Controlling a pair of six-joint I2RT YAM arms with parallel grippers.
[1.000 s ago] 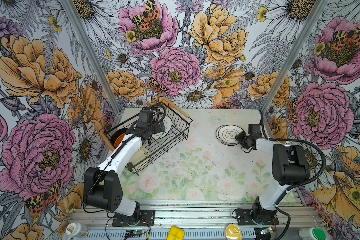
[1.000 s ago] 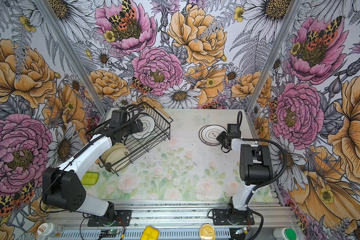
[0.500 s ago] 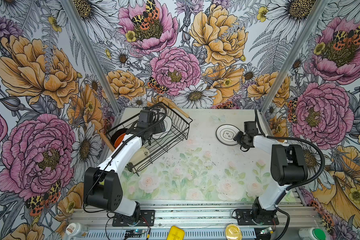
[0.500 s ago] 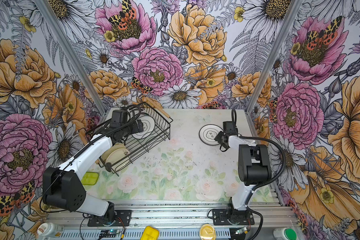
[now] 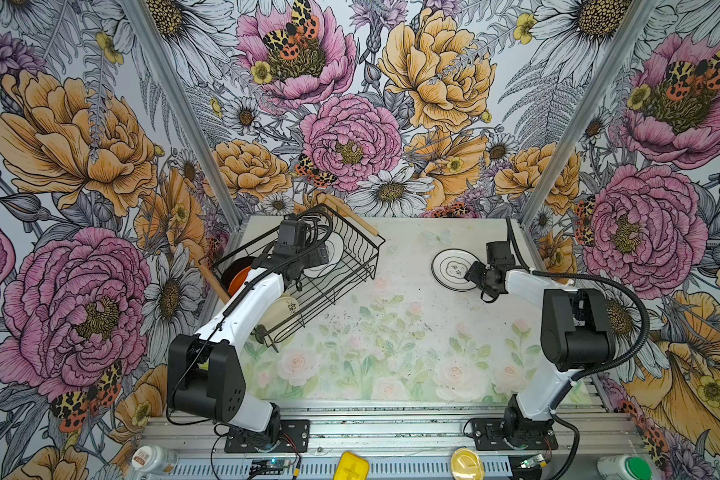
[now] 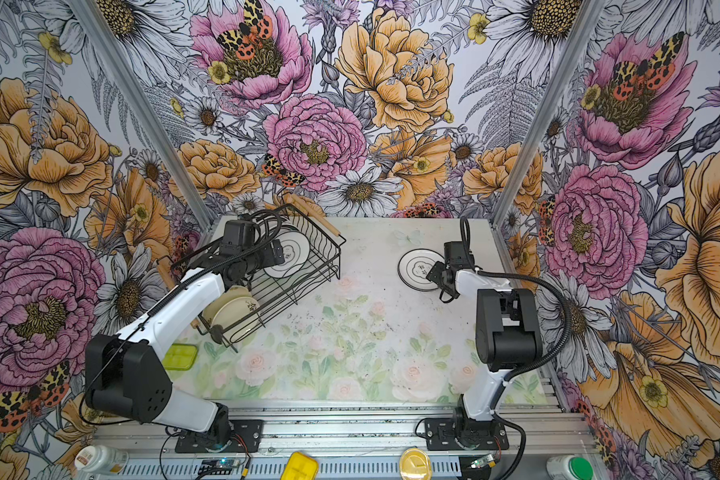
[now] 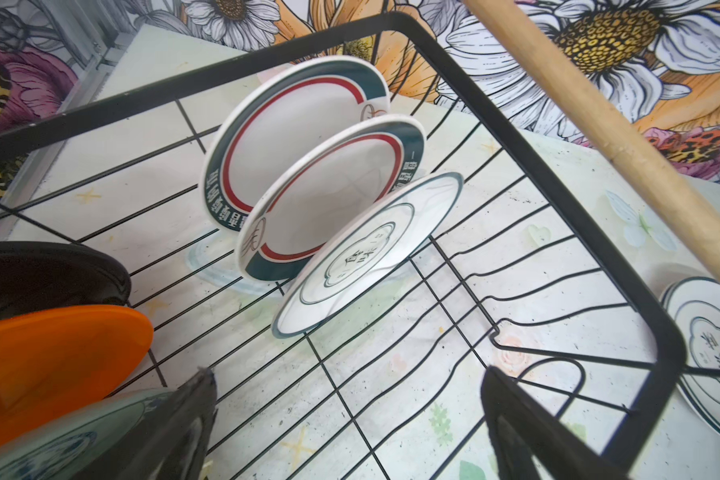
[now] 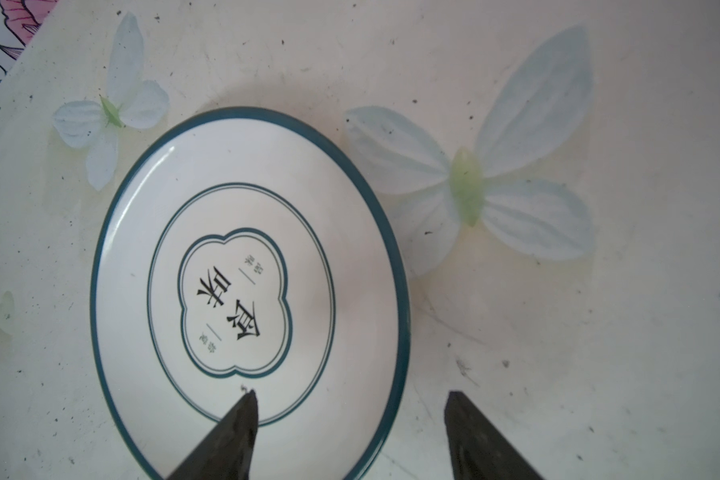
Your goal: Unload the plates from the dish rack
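Right end effector [image 5: 472, 275] is hovering by a white plate [image 5: 449, 268] lying on the counter [image 5: 391, 332]. Left wrist: left end effector [image 7: 346, 374] is gaping empty over plates [image 7: 321, 199] in the dish rack [image 7: 142, 92]. Right wrist: jaws are straddling that plate's rim, parted; set-down seemingly ending, withdrawal next.

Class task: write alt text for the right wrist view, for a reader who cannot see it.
A white plate with a teal rim and printed characters lies flat on the butterfly-printed table. The right gripper hangs open, one finger over the plate, one outside its rim.
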